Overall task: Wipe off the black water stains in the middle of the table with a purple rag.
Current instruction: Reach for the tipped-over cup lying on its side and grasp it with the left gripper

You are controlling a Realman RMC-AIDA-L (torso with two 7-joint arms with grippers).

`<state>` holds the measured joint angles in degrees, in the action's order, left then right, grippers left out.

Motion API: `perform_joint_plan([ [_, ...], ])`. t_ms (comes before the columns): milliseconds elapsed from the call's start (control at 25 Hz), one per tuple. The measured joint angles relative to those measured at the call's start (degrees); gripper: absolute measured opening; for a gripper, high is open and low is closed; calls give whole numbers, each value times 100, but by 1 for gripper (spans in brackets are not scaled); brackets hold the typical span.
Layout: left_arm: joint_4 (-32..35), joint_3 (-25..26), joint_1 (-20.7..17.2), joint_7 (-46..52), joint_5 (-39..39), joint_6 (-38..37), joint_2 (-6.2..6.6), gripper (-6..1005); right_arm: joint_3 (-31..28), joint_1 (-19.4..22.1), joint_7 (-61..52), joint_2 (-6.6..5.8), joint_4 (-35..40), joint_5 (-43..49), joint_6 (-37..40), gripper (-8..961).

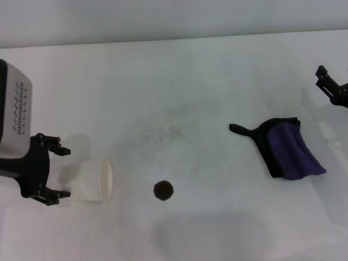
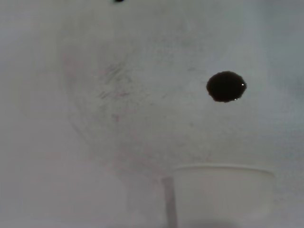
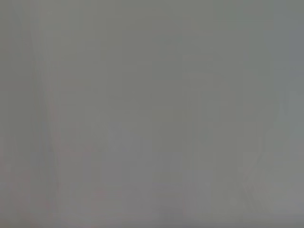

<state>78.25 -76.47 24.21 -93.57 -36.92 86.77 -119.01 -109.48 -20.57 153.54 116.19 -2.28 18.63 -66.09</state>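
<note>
We look down on the white table [image 1: 196, 76], its far edge running across the top of the head view against a pale wall. Faint grey scuffs mark the middle. A white paper cup [image 1: 93, 181] lies on its side at our left, mouth turned toward the black water stains [image 1: 163, 190], a single small dark blot just beyond it; we cannot see anything inside the cup. Our left gripper [image 1: 61, 172] sits at the cup's base with its fingers spread wide, closed on nothing. The purple rag [image 1: 288, 148] lies crumpled well to the right, open table between it and the blot. Our right gripper [image 1: 330, 87] hangs near the right edge, beyond the rag; its jaws appear parted and empty.
</note>
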Motion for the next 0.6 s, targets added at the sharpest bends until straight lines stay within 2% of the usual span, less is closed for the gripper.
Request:
perform_joint_plan([
  [200, -125, -170, -8, -79, -3, -201, 0, 874, 3, -8, -5, 0, 0, 0, 0, 873],
  [600, -355, -193, -3, -182, -361, -542, 0, 875, 6, 18, -15, 0, 0, 0, -14, 873],
])
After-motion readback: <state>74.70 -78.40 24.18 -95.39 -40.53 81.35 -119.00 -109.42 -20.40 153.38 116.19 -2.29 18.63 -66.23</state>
